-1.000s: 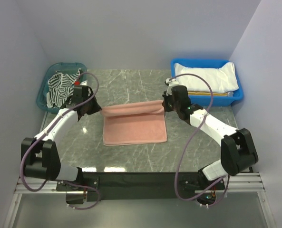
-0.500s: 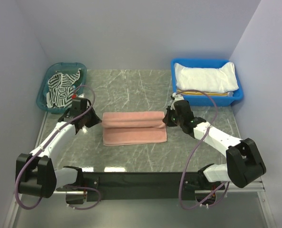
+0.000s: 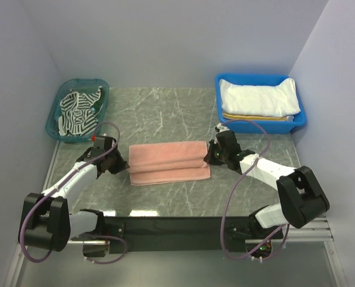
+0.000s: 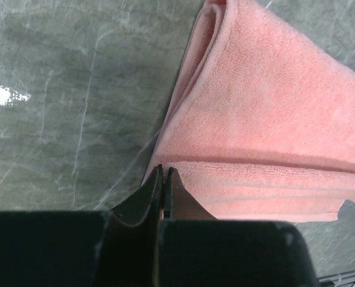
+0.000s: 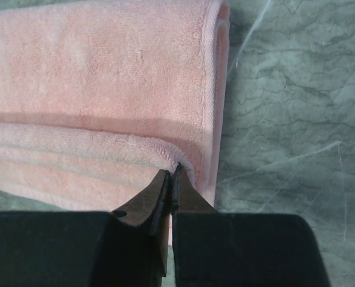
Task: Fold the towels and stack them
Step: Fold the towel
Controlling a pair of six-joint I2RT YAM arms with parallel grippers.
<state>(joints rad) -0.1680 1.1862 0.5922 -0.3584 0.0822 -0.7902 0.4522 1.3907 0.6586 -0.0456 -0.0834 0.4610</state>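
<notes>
L pincer (image 4: pixel 164 174) & R pincer (image 5: pixel 173 174) both clamped tight on top-layer corners of pink towel (image 3: pixel 169 162), one per end. Towel folded, flat mid counter (image 3: pixel 165 113) btwn arms. White towel (image 3: pixel 258 98) in blue bin (image 3: pixel 298 122) far R; dark-striped towel (image 3: pixel 75 112) in teal basket (image 3: pixel 51 124) far L.

Four soft cloth towels are in view: one salmon pink terry towel (image 3: pixel 168 162), one plain white towel (image 3: pixel 258 98), one dark-and-white striped towel (image 3: pixel 76 112) and one folded yellow-and-white striped towel (image 3: pixel 255 117). There are two plastic tubs: one teal basket (image 3: pixel 51 122) and one blue bin (image 3: pixel 261 127). One grey marble-patterned table (image 3: pixel 165 107) bears them all.
</notes>
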